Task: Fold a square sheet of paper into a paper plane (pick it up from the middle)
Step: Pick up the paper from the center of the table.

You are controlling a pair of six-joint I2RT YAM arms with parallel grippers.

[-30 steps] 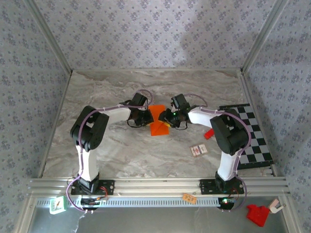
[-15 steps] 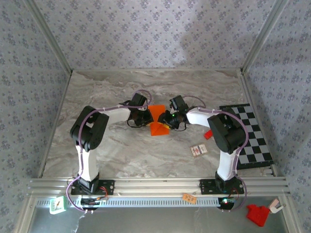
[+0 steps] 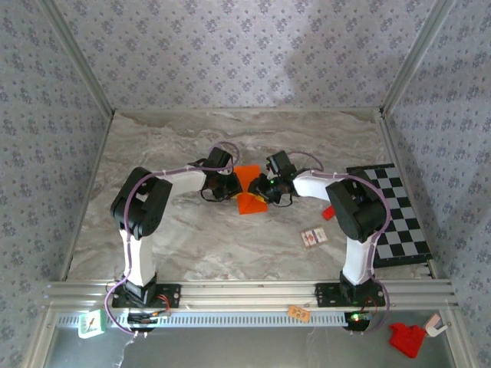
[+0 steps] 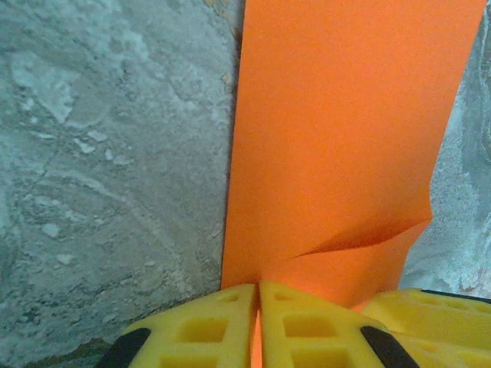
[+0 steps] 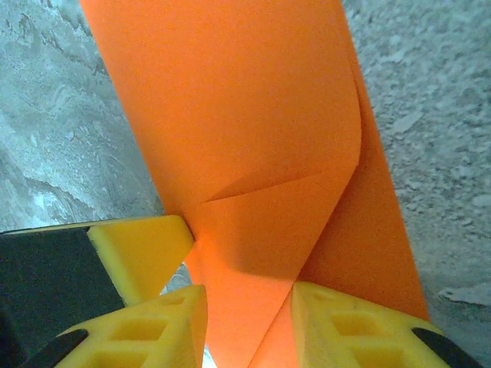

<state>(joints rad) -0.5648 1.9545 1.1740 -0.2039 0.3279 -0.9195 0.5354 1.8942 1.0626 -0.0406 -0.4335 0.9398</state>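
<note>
The square sheet of paper [image 3: 249, 189] is bright orange and partly folded, lying mid-table between both grippers. In the left wrist view the paper [image 4: 345, 130] runs away from me with one crease near the fingers, and my left gripper [image 4: 258, 310] is shut on its near edge. My right gripper [image 5: 245, 322] straddles a folded, pointed flap of the paper [image 5: 230, 115]; its yellow fingers [image 5: 161, 326] stand apart with the flap in the gap. A fingertip of the left gripper [image 5: 142, 249] shows beside them. From above, the left gripper [image 3: 230, 188] and right gripper [image 3: 265, 190] face each other across the sheet.
A black-and-white checkered board [image 3: 399, 215] lies at the right edge, with a small red block [image 3: 330, 212] beside it. A small printed card [image 3: 313, 238] lies in front of the right arm. Patterned walls close off three sides of the marble table [image 3: 176, 238].
The right gripper has crept a little to the left onto the paper and its jaws have narrowed. The left gripper and the sheet have stayed put.
</note>
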